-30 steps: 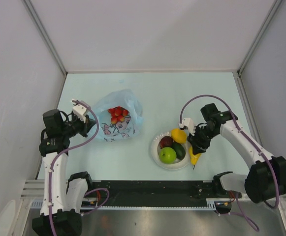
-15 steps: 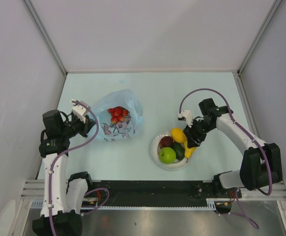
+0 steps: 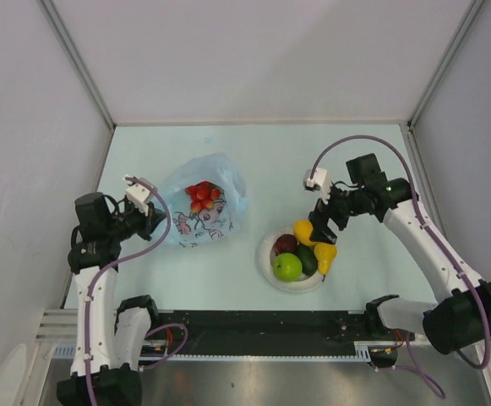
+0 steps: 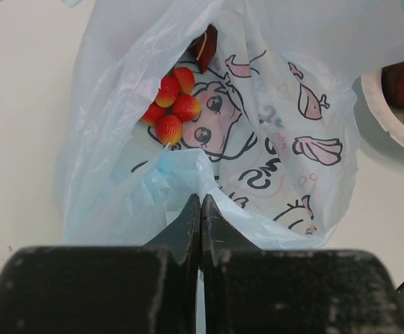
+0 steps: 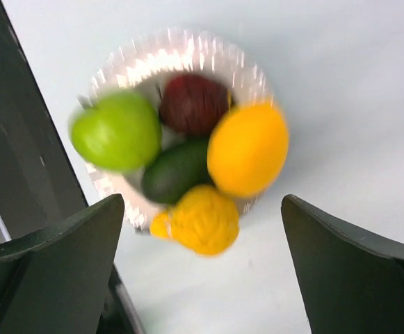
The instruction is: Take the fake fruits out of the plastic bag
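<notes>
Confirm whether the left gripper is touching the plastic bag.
Touching. The left wrist view shows the left gripper shut, its tips pinching a fold of the plastic bag at its near edge.

- translucent light-blue plastic bag point(image 3: 224, 216), printed with dark-outlined cartoon drawings, some filled pink
- red strawberries point(image 4: 172, 104), tinged yellow-orange
- bright green apple point(image 5: 116, 131)
- dark green avocado point(image 5: 176, 170)
- orange-yellow lemon point(image 5: 248, 148)
- yellow pear point(image 5: 202, 221)
- dark maroon round fruit point(image 5: 194, 103)
- white plate point(image 5: 188, 43)
- pale blue-green table point(image 3: 330, 152)
</notes>
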{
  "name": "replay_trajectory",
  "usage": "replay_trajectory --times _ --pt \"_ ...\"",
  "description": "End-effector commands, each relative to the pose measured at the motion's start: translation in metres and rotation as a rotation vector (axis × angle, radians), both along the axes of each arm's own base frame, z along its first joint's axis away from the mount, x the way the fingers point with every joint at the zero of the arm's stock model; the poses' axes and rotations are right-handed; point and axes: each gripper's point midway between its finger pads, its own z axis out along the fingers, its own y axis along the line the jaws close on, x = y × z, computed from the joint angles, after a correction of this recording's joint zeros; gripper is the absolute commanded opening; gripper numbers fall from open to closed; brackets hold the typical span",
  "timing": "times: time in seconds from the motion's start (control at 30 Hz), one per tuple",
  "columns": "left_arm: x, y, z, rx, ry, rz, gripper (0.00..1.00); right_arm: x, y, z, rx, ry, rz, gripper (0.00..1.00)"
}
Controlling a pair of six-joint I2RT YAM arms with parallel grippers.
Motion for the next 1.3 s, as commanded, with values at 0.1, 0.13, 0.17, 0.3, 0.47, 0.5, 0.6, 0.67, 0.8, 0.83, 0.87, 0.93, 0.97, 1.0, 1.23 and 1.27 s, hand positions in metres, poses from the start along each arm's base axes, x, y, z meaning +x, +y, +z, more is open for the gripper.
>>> replay_trajectory --times 0.1,0.13,0.17,0.3,0.47,0.5,0.6,0.67,0.8,0.83,0.87,0.93,0.97,1.0,1.23,1.27 --pt "-0.017 -0.009 -0.004 0.000 -0.003 -0.043 0.00 0.036 0.121 0.144 0.499 -0.185 0.010 0.96" --pt "-0.018 -0.009 -0.002 -0.001 -0.004 -0.041 0.00 0.044 0.137 0.147 0.521 -0.187 0.014 0.93" --pt "-0.020 -0.010 -0.002 -0.004 -0.001 -0.046 0.00 0.051 0.158 0.169 0.579 -0.250 0.041 0.87" --pt "-0.023 -0.014 0.005 -0.012 -0.024 -0.063 0.00 0.046 0.237 0.177 0.662 -0.235 0.171 0.68" --pt "-0.027 -0.016 0.018 -0.009 -0.075 -0.068 0.00 0.055 0.314 0.095 0.559 -0.060 0.144 0.51" --pt "-0.029 -0.017 0.020 -0.011 -0.082 -0.070 0.00 0.064 0.319 0.088 0.547 -0.058 0.112 0.50" --pt "-0.037 -0.020 0.035 -0.008 -0.122 -0.075 0.00 0.113 0.315 0.040 0.449 -0.075 -0.088 0.46" --pt "-0.045 -0.022 0.047 0.009 -0.161 -0.079 0.00 0.141 0.306 0.021 0.403 -0.113 -0.173 0.43" --pt "-0.057 -0.023 0.066 0.042 -0.222 -0.087 0.00 0.192 0.287 -0.020 0.277 -0.223 -0.311 0.50" --pt "-0.060 -0.025 0.068 0.048 -0.228 -0.098 0.00 0.200 0.286 -0.016 0.276 -0.252 -0.327 0.56" --pt "-0.062 -0.026 0.068 0.050 -0.229 -0.104 0.00 0.206 0.286 -0.018 0.267 -0.276 -0.343 0.61" --pt "-0.067 -0.028 0.066 0.046 -0.218 -0.118 0.00 0.219 0.283 -0.020 0.230 -0.342 -0.373 0.74" --pt "-0.070 -0.032 0.066 0.037 -0.215 -0.142 0.00 0.221 0.284 -0.019 0.224 -0.368 -0.375 0.77" --pt "-0.073 -0.034 0.065 0.034 -0.212 -0.159 0.00 0.224 0.283 -0.021 0.201 -0.401 -0.394 0.80" --pt "-0.098 -0.054 0.058 0.002 -0.213 -0.290 0.00 0.228 0.278 -0.046 0.071 -0.541 -0.372 1.00" --pt "-0.096 -0.052 0.055 0.007 -0.215 -0.283 0.00 0.228 0.278 -0.057 0.053 -0.538 -0.366 1.00"
